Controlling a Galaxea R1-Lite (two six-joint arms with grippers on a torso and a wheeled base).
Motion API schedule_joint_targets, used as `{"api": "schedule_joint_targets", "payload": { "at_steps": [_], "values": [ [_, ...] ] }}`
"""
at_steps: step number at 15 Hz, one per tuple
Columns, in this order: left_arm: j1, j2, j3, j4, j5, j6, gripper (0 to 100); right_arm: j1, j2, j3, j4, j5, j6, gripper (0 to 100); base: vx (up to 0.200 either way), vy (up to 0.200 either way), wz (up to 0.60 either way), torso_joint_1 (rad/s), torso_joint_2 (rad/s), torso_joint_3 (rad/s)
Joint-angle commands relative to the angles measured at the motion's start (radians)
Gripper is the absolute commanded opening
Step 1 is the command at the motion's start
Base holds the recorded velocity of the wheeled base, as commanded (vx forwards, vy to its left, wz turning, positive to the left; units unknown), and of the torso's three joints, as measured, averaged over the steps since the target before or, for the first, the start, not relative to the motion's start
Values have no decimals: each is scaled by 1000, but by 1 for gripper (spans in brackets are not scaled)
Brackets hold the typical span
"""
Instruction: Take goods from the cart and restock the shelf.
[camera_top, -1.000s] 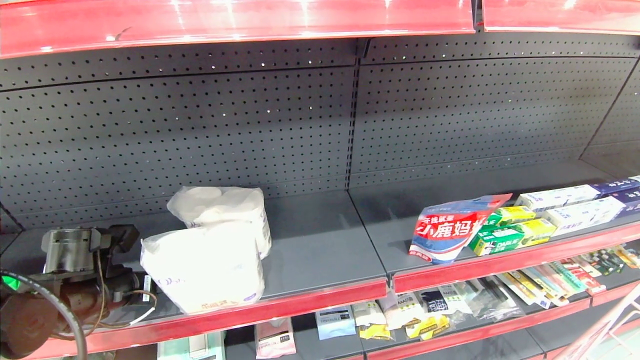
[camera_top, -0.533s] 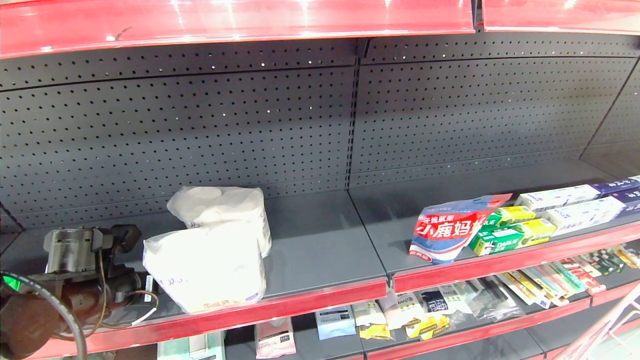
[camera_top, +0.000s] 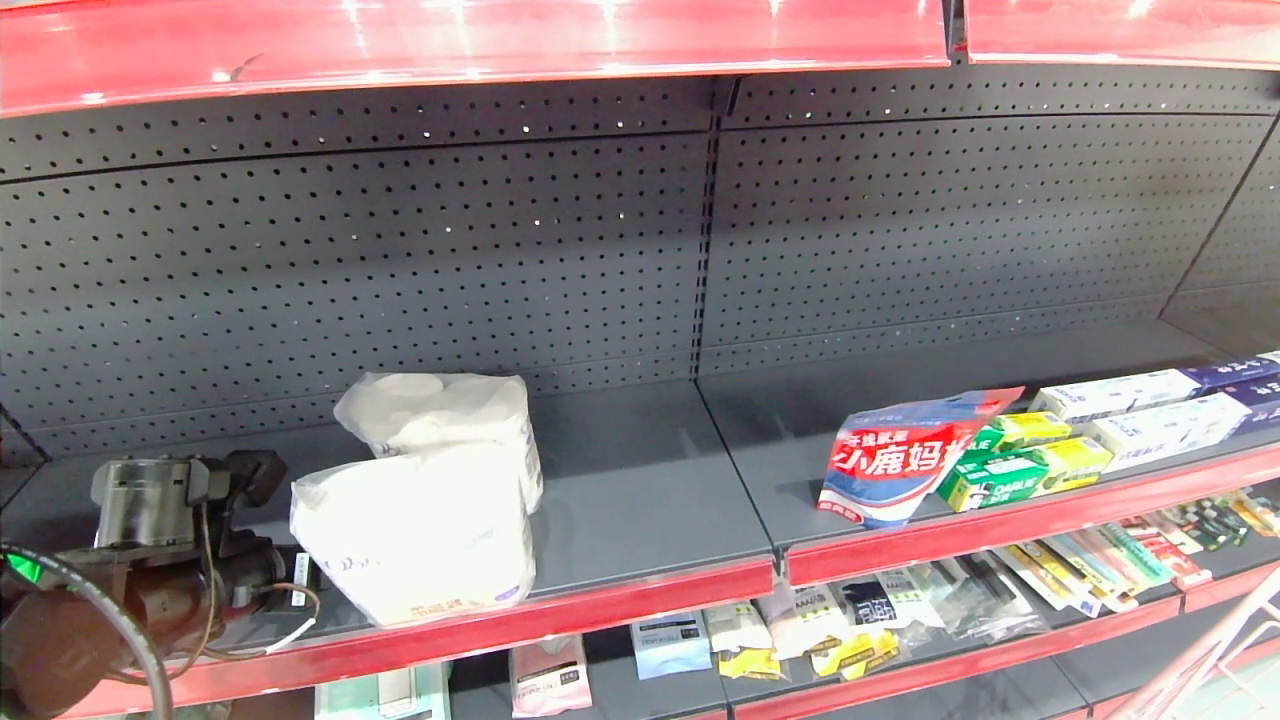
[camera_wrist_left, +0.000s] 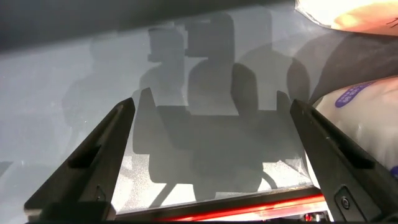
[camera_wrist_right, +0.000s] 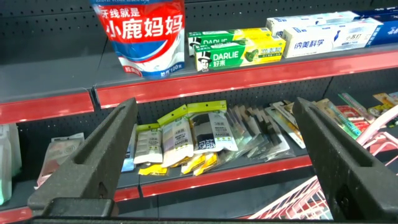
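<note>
Two white wrapped paper-roll packs stand on the left part of the grey shelf (camera_top: 640, 480): a front pack (camera_top: 415, 535) near the red edge and a back pack (camera_top: 440, 420) behind it. My left arm (camera_top: 150, 520) rests over the shelf just left of the front pack. In the left wrist view my left gripper (camera_wrist_left: 211, 109) is open above bare shelf, with the front pack (camera_wrist_left: 367, 118) just outside one finger. My right gripper (camera_wrist_right: 214, 106) is open and holds nothing, facing the shelf front from farther back.
A red-and-blue pouch (camera_top: 900, 460), green toothpaste boxes (camera_top: 1020, 465) and white boxes (camera_top: 1150, 410) lie on the right of the shelf. Small hanging packs (camera_wrist_right: 193, 137) fill the tier below. The cart's wire corner (camera_top: 1200, 660) shows at the bottom right.
My left arm and the front paper pack have shifted slightly to the right along the shelf. The other goods have not moved.
</note>
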Motion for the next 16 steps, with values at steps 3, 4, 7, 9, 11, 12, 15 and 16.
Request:
{"api": "schedule_joint_targets", "payload": {
  "at_steps": [3, 4, 7, 9, 11, 12, 15, 16],
  "values": [
    [-11, -1, -1, 1, 1, 0, 100, 0, 0, 0, 0, 0, 0, 100, 0, 0, 0, 0, 0, 0],
    [-11, -1, -1, 1, 1, -2, 100, 0, 0, 0, 0, 0, 0, 100, 0, 0, 0, 0, 0, 0],
    [-11, -1, 1, 1, 1, -2, 100, 0, 2, 0, 0, 0, 0, 100, 0, 0, 0, 0, 0, 0],
    [-6, -3, 1, -1, 3, -3, 100, 0, 2, 0, 0, 0, 0, 100, 0, 0, 0, 0, 0, 0],
    [15, -10, 2, -2, 3, -3, 100, 0, 2, 0, 0, 0, 0, 100, 0, 0, 0, 0, 0, 0],
    [46, -26, -4, -2, 1, 1, 100, 0, 2, 0, 0, 0, 0, 100, 0, 0, 0, 0, 0, 0],
    [135, -73, -35, 5, -11, 46, 100, 0, 0, 0, 0, 0, 0, 100, 0, 0, 0, 0, 0, 0],
    [185, -116, -44, 2, -48, 74, 100, 0, 0, 0, 0, 0, 0, 100, 0, 0, 0, 0, 0, 0]
  ]
}}
